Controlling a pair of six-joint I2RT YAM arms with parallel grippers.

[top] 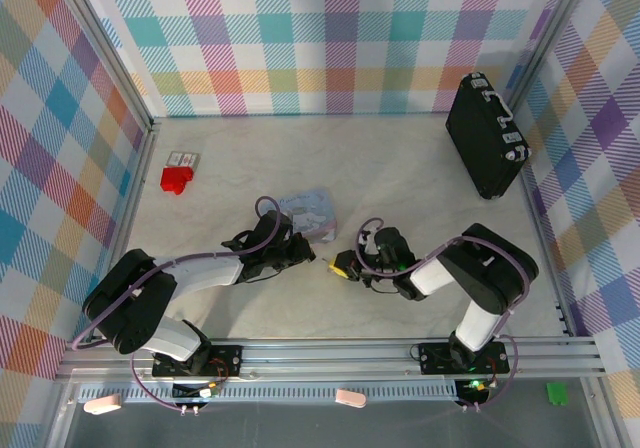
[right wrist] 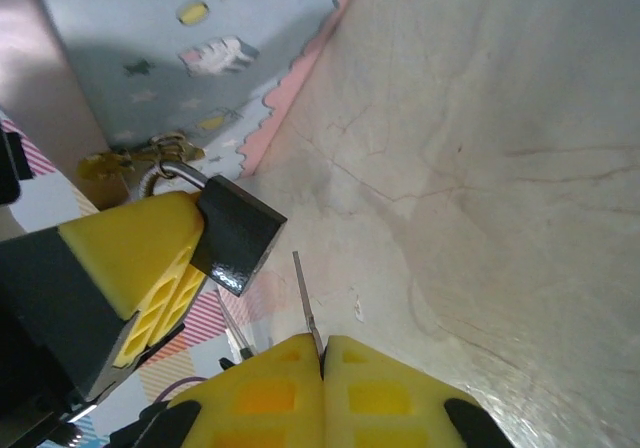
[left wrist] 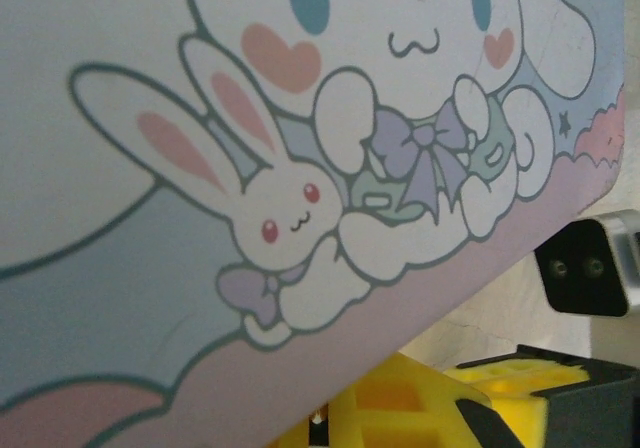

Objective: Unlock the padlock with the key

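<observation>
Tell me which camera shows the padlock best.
Right wrist: the padlock is close and sharp, dark body and thin shackle both clear. In top external it is too small to make out; left wrist faces the tin.

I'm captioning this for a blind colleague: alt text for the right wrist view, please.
The right gripper pinches a thin silvery key, its tip near a small dark padlock resting against another yellow finger, beside a pastel blue tin.
</observation>
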